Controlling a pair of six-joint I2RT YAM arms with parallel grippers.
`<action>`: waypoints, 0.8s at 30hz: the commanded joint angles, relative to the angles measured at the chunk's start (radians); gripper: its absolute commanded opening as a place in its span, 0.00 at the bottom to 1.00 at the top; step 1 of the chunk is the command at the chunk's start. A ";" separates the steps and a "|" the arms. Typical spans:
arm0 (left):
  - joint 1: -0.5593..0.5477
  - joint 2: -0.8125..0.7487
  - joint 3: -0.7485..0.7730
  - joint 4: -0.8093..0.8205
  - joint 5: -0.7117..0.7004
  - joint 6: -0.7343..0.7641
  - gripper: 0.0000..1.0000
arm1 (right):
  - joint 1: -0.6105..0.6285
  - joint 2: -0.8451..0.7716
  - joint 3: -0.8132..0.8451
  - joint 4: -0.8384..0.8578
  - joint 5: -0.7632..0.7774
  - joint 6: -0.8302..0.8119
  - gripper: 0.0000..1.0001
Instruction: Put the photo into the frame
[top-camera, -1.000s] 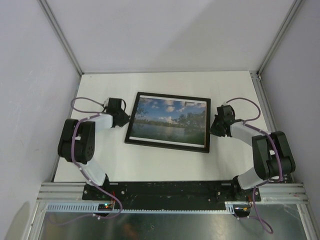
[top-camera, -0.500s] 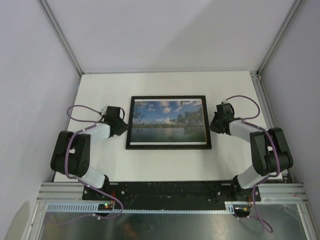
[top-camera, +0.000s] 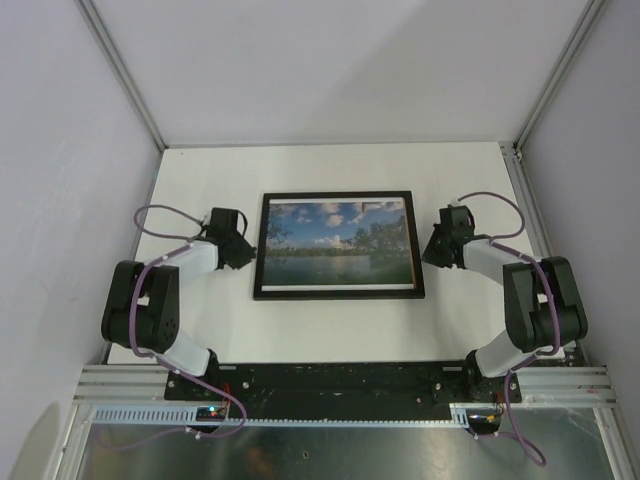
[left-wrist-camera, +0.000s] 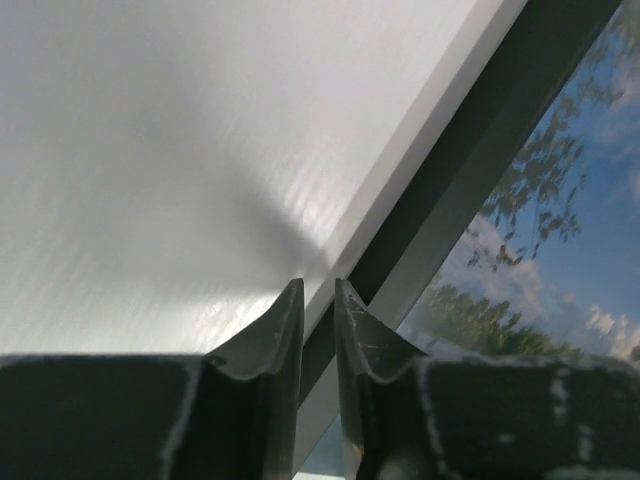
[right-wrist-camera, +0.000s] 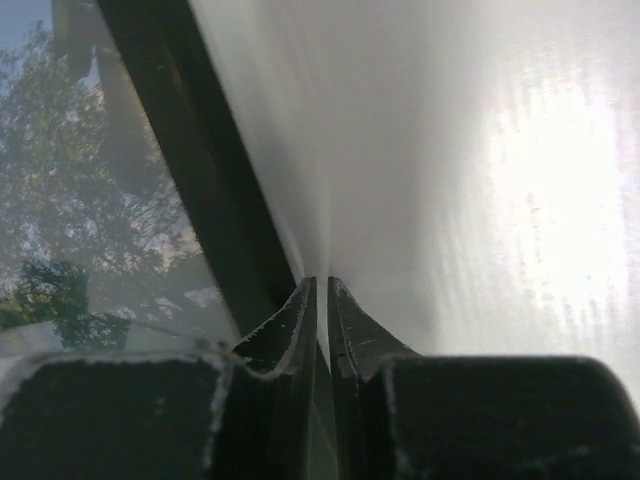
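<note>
frame (top-camera: 337, 294) lies flat and black face up mid-table (top-camera: 330, 170), long sides running left to right. photo (top-camera: 337, 243) sits inside the frame behind the pane, picture side up: sky toward the frame's far bar, water toward its near bar, and a thin white strip just inside the near bar. left gripper (top-camera: 248, 247) is at the frame's left bar, about halfway along it, tips pointing at the frame. in the left wrist view its jaws are cracked apart by a thin slit with nothing between them, tips low over the table just outside the bar. can't tell if they touch the bar. right gripper (top-camera: 428, 250) is at the frame's right bar, tips pointing in. its jaws are closed to a hairline and grip nothing, tips just beside the frame's outer edge. contact there is also unclear.
</note>
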 joint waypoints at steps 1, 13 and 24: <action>0.083 -0.036 0.139 -0.033 0.071 0.111 0.32 | -0.073 -0.067 0.087 -0.068 -0.046 -0.033 0.21; -0.005 -0.242 0.329 -0.064 0.190 0.345 0.99 | 0.000 -0.320 0.228 -0.151 -0.026 -0.049 0.78; -0.072 -0.432 0.251 -0.062 0.149 0.422 1.00 | 0.113 -0.541 0.140 -0.069 0.054 -0.082 0.88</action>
